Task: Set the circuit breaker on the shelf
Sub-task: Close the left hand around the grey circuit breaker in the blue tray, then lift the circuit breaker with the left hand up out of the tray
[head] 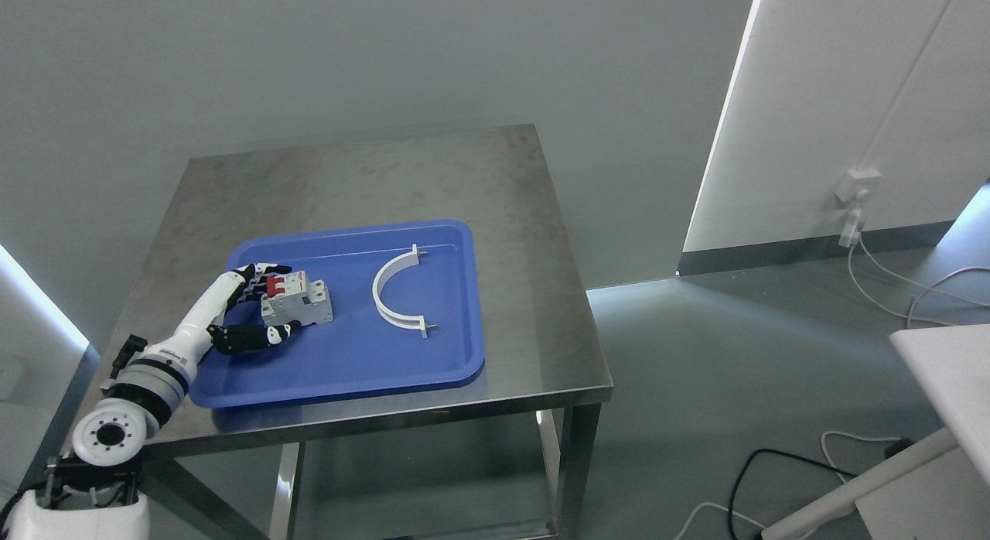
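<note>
At the frame's lower left, the circuit breaker point(298, 299) on the blue tray point(433, 370) is bracketed by the left hand point(251, 308) with curled fingers, so a firm squeeze is advised before lifting.

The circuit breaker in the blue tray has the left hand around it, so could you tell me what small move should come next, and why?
Probably close the fingers firmly, then lift straight up. The left hand wraps the circuit breaker, which apparently still rests on the blue tray; a vertical lift avoids the white curved bracket beside it.
</note>
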Robot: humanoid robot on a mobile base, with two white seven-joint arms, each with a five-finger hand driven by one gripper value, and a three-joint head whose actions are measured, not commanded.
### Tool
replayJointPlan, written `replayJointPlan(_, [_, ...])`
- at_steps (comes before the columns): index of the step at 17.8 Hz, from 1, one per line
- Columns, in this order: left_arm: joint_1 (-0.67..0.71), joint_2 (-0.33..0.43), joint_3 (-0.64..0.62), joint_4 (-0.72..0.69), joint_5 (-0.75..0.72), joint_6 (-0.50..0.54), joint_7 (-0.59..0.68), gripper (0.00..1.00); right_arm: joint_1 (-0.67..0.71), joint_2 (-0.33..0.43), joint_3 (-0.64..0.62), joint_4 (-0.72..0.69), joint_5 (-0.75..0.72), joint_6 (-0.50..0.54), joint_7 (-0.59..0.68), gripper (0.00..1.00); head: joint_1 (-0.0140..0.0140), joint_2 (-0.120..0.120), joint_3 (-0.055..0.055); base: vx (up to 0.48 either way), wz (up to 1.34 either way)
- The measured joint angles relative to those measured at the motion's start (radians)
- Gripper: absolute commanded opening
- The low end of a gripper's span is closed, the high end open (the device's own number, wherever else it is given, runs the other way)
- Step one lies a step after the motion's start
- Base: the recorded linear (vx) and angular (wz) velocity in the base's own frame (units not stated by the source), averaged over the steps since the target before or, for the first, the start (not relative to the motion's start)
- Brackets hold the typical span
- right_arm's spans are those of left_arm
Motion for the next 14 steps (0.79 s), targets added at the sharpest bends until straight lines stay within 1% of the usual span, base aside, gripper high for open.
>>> replayJointPlan(2, [0.0, 0.0, 0.005, 0.005, -0.002, -0.041, -0.006, 0.08, 0.0, 0.0, 0.0, 0.0, 0.0, 0.0, 0.0, 1.0, 0.0, 0.0, 0.0, 0.0, 0.0])
replayJointPlan(6, [-0.011, -0.024, 0.037, 0.011, -0.003, -0.115, -0.005, 0.09, 0.0, 0.0, 0.0, 0.0, 0.0, 0.0, 0.0, 1.0, 0.0, 0.0, 0.0, 0.0, 0.0])
replayJointPlan(8, [-0.04, -0.063, 0.074, 0.011, 0.0, -0.159, 0.003, 0.09, 0.0, 0.0, 0.0, 0.0, 0.0, 0.0, 0.0, 1.0, 0.0, 0.0, 0.0, 0.0, 0.0])
replayJointPlan(9, [-0.054, -0.079, 0.095, 0.011, 0.005, -0.196, 0.004, 0.09, 0.0, 0.0, 0.0, 0.0, 0.0, 0.0, 0.0, 1.0, 0.0, 0.0, 0.0, 0.005, 0.02])
replayJointPlan(11, [-0.078, -0.112, 0.138, 0.011, 0.046, -0.311, 0.012, 0.1, 0.0, 0.0, 0.0, 0.0, 0.0, 0.0, 0.0, 1.0, 0.0, 0.0, 0.0, 0.004, 0.0])
replayJointPlan(13, [-0.088, -0.141, 0.177, 0.009, 0.114, -0.432, 0.044, 0.1, 0.0, 0.0, 0.0, 0.0, 0.0, 0.0, 0.0, 1.0, 0.0, 0.0, 0.0, -0.004, -0.02])
replayJointPlan(14, [-0.09, -0.153, 0.194, 0.008, 0.137, -0.475, 0.069, 0.1, 0.0, 0.0, 0.0, 0.0, 0.0, 0.0, 0.0, 1.0, 0.0, 0.0, 0.0, -0.011, -0.02])
